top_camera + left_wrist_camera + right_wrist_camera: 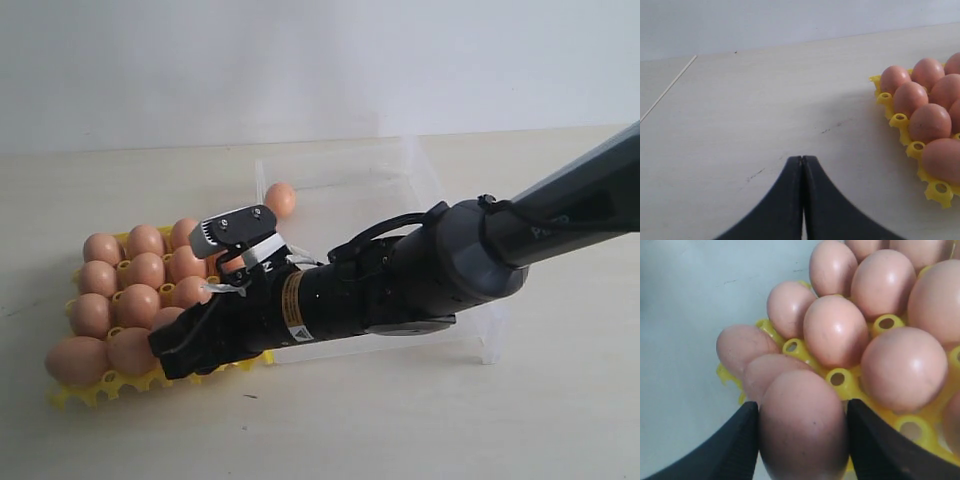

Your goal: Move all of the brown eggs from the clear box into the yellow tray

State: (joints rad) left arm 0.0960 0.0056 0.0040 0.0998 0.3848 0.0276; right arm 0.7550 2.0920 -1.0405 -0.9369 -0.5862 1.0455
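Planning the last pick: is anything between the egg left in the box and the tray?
Only the box's low wall separates the last egg from the tray. The right hand, gripping another egg, hangs at the tray's near edge.

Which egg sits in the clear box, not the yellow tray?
The lone egg in the clear box's far corner; all the others crowd the yellow tray beside it.

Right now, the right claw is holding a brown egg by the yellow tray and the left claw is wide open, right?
Not quite. The left claw is shut, its tips pressed together, as the left wrist view shows. The right claw does hold a brown egg by the yellow tray.
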